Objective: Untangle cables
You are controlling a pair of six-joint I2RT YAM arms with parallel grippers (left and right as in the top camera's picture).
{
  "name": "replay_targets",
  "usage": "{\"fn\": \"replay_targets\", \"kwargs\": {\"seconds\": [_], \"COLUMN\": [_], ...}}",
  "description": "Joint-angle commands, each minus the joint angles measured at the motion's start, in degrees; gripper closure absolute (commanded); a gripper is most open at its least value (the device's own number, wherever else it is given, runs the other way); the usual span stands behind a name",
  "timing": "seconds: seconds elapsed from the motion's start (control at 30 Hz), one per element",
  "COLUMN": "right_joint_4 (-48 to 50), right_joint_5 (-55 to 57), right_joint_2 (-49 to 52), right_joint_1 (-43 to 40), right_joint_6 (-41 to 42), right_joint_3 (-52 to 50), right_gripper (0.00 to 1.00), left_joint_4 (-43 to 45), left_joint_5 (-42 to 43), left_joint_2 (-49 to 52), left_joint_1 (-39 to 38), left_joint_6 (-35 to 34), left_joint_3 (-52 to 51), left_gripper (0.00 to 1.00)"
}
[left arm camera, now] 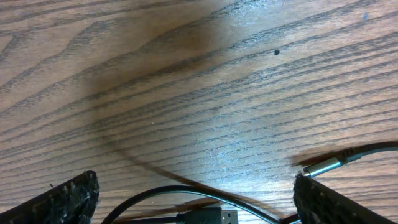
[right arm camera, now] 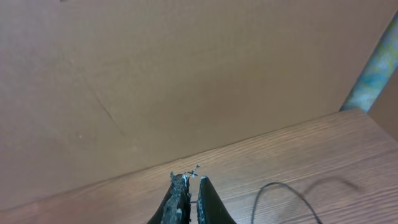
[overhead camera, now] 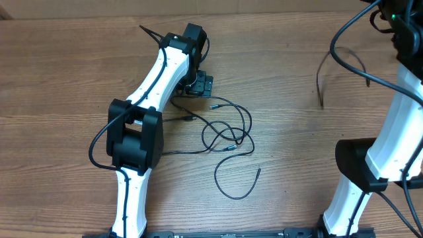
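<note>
The left arm (overhead camera: 157, 74) hides part of the cables (overhead camera: 229, 137); the frame edge crops a plug (left arm camera: 208, 218).

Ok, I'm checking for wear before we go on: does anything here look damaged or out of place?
The right pincer has fingertips that look ragged and chipped along their edges, seen from the right wrist. Apart from that, only the cables lie in crossed loops on the table.

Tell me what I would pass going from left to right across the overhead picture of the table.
left arm → tangle of black cables → single loose black cord → right arm
</note>
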Motion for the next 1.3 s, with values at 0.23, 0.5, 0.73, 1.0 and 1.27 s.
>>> {"fn": "replay_targets", "kwargs": {"seconds": [0.23,0.5,0.73,1.0,1.27], "right_joint_4": [-1.11,-9.4,-9.14,-2.62,10.14], "right_joint_5": [0.55,-0.79,-8.17,-10.45,-20.41], "right_joint_2": [0.68,2.56,3.45,3.5,3.5], "right_joint_1": [-0.46,-0.48,-0.48,-0.48,-0.48], "right_joint_6": [2.01,2.01,1.55,1.53,-2.16], "right_joint_3": [0.33,-1.75,-14.78,-36.44,-56.78], "right_gripper": [0.96,0.69,0.04,0.0,0.0], "left_joint_4": [-0.17,-0.15,-0.15,-0.15,-0.15], "left_joint_5": [0.48,0.48,0.48,0.48,0.48], "left_joint_2": [0.24,0.24,0.24,0.24,0.24], "left_joint_1": [0.22,0.22,0.22,0.22,0.22], "left_joint_6": [-0.81,-0.81,-0.81,-0.81,-0.81], "left_joint_3": [0.72,0.72,0.72,0.72,0.7], "left_gripper": [0.0,0.0,0.0,0.0,0.0]}}
